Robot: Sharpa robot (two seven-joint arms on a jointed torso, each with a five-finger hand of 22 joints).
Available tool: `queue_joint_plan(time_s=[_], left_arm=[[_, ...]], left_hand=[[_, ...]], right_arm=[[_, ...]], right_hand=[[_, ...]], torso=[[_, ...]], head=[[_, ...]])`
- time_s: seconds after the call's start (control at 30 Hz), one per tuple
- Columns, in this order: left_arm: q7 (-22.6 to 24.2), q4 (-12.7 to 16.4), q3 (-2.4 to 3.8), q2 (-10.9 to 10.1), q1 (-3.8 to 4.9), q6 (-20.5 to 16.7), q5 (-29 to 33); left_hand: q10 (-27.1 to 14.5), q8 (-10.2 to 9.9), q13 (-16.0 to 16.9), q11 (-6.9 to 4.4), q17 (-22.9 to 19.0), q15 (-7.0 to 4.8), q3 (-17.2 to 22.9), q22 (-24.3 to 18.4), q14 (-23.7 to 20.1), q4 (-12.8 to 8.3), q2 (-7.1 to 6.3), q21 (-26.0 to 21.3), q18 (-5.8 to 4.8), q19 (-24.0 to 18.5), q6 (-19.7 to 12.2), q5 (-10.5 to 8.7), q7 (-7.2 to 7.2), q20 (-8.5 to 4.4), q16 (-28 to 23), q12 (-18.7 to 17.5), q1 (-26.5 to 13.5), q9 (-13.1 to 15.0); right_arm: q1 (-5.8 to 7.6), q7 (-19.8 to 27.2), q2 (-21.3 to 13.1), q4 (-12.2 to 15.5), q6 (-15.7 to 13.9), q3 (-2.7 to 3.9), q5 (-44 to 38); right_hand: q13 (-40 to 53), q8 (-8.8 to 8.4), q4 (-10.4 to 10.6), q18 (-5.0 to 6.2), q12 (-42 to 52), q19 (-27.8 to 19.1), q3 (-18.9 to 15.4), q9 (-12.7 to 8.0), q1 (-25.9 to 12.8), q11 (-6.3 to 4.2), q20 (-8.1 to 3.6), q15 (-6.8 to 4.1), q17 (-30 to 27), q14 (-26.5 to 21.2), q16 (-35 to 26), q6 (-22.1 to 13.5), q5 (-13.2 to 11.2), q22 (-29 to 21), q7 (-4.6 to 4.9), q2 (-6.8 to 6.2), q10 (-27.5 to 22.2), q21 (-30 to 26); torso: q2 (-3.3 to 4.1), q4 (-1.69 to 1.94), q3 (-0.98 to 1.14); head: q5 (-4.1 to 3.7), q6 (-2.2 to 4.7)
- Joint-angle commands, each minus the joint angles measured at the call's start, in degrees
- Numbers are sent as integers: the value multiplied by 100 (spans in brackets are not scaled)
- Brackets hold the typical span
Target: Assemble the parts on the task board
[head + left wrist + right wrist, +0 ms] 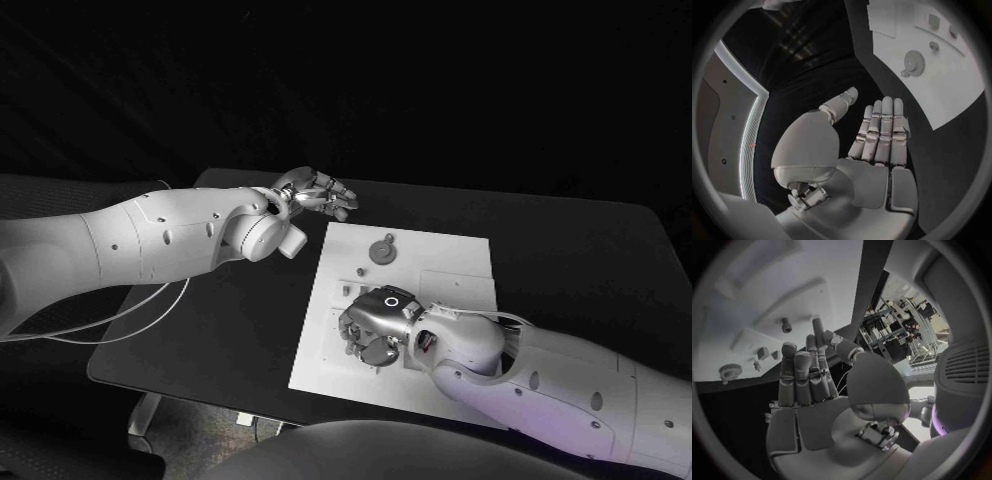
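On the black bench (577,250) lies the white rectangular task board (433,262), its small grey gear-like part (384,249) still loose at the far end. My right hand (372,325) hovers over the board's near half, fingers partly closed, probably holding a small part; my left hand (320,192) waits beyond its far corner, released. Assembly looks barely begun.

Black table (577,250) carries the white task board (433,250), lying flat at the table's middle.

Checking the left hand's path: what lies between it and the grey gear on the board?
Bare: only black table and blank task board separate the left hand from the gear, in head and left wrist views.
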Motion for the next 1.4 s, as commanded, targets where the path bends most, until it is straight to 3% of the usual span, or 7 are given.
queue_joint_plan(time_s=[0.03,0.6,1.03,1.17,1.3,1.33,1.4], left_arm=[[44,15,4,11,16,77,-20],[43,24,4,10,16,78,-26],[42,32,4,15,16,76,-26],[40,36,4,11,16,71,-27],[35,35,4,7,17,68,-27],[34,35,4,5,17,68,-27],[34,38,4,1,17,65,-28]], left_hand=[[-34,14,-9,12,10,1,-19,-6,46,4,-13,-19,26,45,-30,-3,4,-4,-23,0,-36,-5],[-35,14,-11,13,20,2,-22,-8,46,5,-13,-19,26,43,-33,-3,6,-4,-30,0,-37,-7],[-36,14,-12,13,27,2,-23,-10,46,6,-13,-20,25,43,-33,-3,6,-4,-36,1,-36,-8],[-36,14,-12,13,29,2,-23,-10,46,6,-14,-20,25,42,-33,-3,6,-4,-37,1,-36,-8],[-36,14,-13,13,30,2,-24,-10,46,5,-15,-20,25,42,-34,-4,6,-4,-38,1,-36,-8],[-36,14,-13,13,31,2,-24,-10,46,5,-16,-20,25,42,-34,-4,6,-4,-38,0,-36,-8],[-36,14,-13,13,31,2,-25,-10,46,5,-17,-20,25,42,-35,-4,6,-4,-39,0,-36,-8]], right_arm=[[-7,40,22,-16,106,0,-110],[-52,25,126,-211,184,-7,-209],[-62,60,200,-319,289,-89,-198],[-62,103,192,-328,243,-96,-66],[-61,107,177,-338,40,-96,35],[-61,100,172,-336,-1,-96,50],[-61,93,163,-333,-28,-96,52]], right_hand=[[9,16,10,67,15,0,29,65,74,-3,-20,-34,-8,-1,-38,66,19,81,-51,114,33,7],[13,13,10,67,11,-5,30,66,69,-3,-20,-33,-7,-5,-42,62,19,82,-50,114,30,3],[14,0,9,67,-6,-30,26,63,56,5,-14,-25,-8,-27,-54,41,18,85,-42,94,10,-9],[0,-52,11,67,-71,-61,-50,46,3,44,-1,12,-1,-57,-59,-51,7,95,2,-75,-87,-14],[-30,-221,25,67,-165,-72,-181,-21,-119,111,21,86,11,-92,-56,-353,11,97,124,-288,-240,-17],[-66,-349,36,67,-257,-89,-273,-77,-194,174,29,136,12,-126,-64,-585,3,100,220,-449,-405,-18],[-92,-416,34,67,-335,-111,-361,-111,-237,238,42,195,22,-168,-59,-718,6,105,287,-524,-549,-19]], torso=[[0,-2,-4],[0,-4,-6],[-1,-6,-3],[0,-9,-3],[0,-9,-3],[-2,-9,-2],[-2,-9,-2]], head=[[11,-10],[57,-45],[64,-65],[63,-67],[63,-67],[61,-64],[61,-64]])
